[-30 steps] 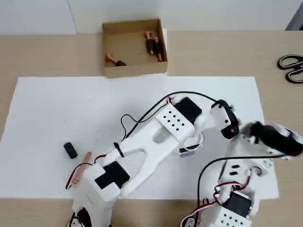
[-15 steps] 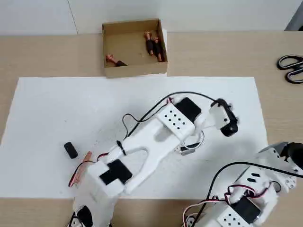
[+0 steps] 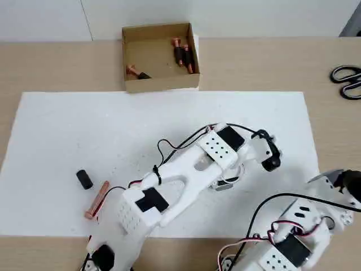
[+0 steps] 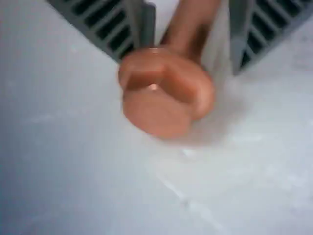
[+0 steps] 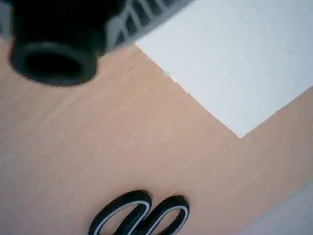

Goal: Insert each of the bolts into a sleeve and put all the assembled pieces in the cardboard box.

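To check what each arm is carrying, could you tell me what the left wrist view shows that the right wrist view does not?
Left wrist view: a copper bolt gripped between the left jaws. Right wrist view: a black sleeve in the right jaws, the wooden table and scissors. Both: the white sheet.

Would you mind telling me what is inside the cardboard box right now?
Inside the cardboard box lie two bolt-and-sleeve pieces side by side near the right wall, and a third piece in the near left corner. The near wall hides the floor right behind it.
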